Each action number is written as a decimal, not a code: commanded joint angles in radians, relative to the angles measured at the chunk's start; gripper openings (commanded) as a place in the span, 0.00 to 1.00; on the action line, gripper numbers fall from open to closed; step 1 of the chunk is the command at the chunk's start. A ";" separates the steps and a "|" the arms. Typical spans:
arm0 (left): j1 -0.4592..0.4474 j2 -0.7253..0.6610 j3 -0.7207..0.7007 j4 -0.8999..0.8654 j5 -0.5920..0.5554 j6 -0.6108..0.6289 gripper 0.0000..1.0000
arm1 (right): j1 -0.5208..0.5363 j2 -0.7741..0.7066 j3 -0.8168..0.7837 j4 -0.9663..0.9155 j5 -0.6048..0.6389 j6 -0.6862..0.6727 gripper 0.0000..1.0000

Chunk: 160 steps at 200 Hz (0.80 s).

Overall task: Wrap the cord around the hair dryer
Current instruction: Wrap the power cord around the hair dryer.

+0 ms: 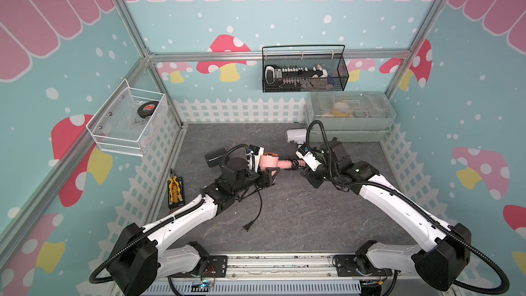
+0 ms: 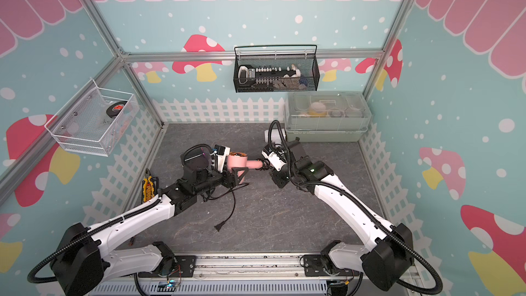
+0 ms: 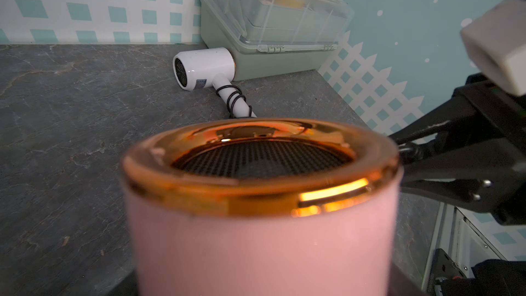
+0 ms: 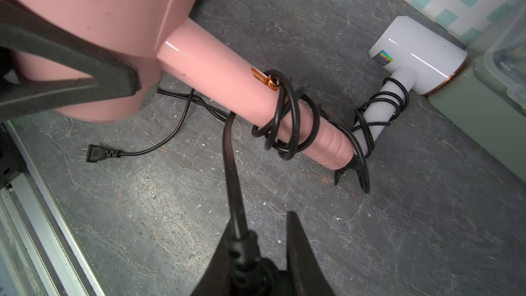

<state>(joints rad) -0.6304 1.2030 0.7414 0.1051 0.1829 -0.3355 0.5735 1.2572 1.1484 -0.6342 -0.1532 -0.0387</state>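
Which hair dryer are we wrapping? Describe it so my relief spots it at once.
Start at the green storage box in the tabletop's far right corner; a white hair dryer lies against it. Just in front, mid-table, is the pink hair dryer. Unlike the white one, its black cord is only partly wound, the plug trailing loose.

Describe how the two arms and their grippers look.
Both the left arm and the right arm have white shells, black joints and black ribbed hoses looping outside them. Each wrist carries a white camera box. The left gripper and the right gripper have black, pointed, triangular fingers.
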 commanded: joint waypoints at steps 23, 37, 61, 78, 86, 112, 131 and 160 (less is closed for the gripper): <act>-0.044 -0.058 0.042 -0.135 -0.002 0.034 0.00 | -0.045 0.071 0.091 -0.010 -0.017 -0.082 0.04; -0.067 -0.064 0.047 -0.171 0.003 0.042 0.00 | -0.053 0.108 0.111 -0.009 -0.022 -0.094 0.05; -0.087 -0.066 0.039 -0.203 0.005 0.047 0.00 | -0.075 0.148 0.144 -0.004 -0.033 -0.110 0.05; -0.097 -0.062 0.036 -0.207 0.021 0.048 0.00 | -0.093 0.180 0.169 -0.007 -0.039 -0.123 0.05; -0.102 -0.058 0.039 -0.211 0.027 0.050 0.00 | -0.100 0.202 0.184 -0.009 -0.042 -0.129 0.05; -0.121 -0.035 0.056 -0.215 0.057 0.050 0.00 | -0.109 0.275 0.231 -0.020 -0.080 -0.139 0.05; -0.132 -0.019 0.072 -0.219 0.071 0.043 0.00 | -0.109 0.326 0.259 -0.034 -0.105 -0.142 0.05; -0.140 -0.007 0.087 -0.223 0.074 0.023 0.00 | -0.109 0.391 0.272 -0.052 -0.115 -0.144 0.06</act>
<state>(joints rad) -0.7372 1.1934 0.7826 -0.0982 0.1680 -0.3233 0.4751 1.6085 1.3819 -0.7219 -0.2539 -0.1658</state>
